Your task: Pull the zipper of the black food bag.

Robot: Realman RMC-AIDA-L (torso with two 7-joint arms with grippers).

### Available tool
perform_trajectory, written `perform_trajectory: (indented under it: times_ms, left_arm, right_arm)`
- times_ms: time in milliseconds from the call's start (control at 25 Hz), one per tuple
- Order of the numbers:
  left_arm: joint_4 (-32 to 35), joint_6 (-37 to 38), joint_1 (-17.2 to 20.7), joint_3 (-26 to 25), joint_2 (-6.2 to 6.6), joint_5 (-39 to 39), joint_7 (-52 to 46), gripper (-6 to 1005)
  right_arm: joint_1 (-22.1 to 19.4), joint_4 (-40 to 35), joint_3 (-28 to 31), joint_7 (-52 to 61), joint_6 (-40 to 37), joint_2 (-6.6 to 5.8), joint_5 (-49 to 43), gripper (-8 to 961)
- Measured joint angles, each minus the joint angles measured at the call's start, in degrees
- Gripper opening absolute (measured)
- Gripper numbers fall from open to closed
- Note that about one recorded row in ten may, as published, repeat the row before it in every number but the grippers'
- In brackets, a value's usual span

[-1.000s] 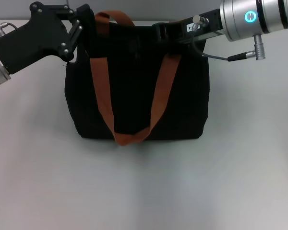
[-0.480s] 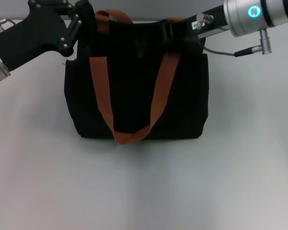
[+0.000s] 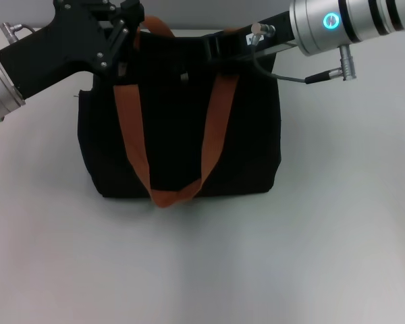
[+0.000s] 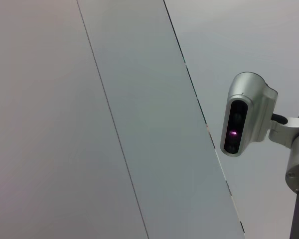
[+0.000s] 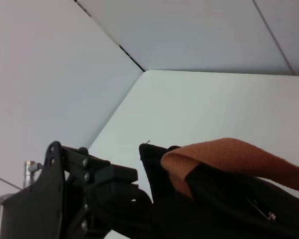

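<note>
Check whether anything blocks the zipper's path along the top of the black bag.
The orange strap crosses the black bag's top edge near the right pincer, and the left pincer is at the far corner. The zipper pull shows as a small silver tab near the middle of the bag's top, but the zipper's path cannot be judged.

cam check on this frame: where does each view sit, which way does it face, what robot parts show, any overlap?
Head view: on the head, facing forward and down at the black food bag on the table; left gripper and right gripper sit at the bag's top.
Left wrist view: faces up at wall panels and a mounted camera; no fingers show.
Right wrist view: looks along the bag's top toward the left gripper.
Shared: head and right wrist views both show the bag, its orange strap and the left gripper.
</note>
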Motion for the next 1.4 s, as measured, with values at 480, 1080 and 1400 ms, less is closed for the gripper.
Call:
perform_trajectory:
  times_ms: [480, 1080, 1400]
  left_arm:
    - [0.00, 0.07, 0.70, -0.50, 0.09, -0.92, -0.04, 28]
    - [0.03, 0.24, 1.53, -0.63, 0.26, -1.25, -0.05, 29]
    - [0.32, 0.24, 1.85, -0.69, 0.37, -1.70, -0.02, 29]
  right_arm:
    - [-0.23, -0.18, -0.82, -0.85, 0.32, 0.02, 0.07, 165]
    - [-1.24, -6.05, -0.84, 2.42, -0.66, -0.20, -5.59, -2]
    - [-2.09, -10.67, -0.63, 5.96, -1.89, -0.16, -10.01, -1]
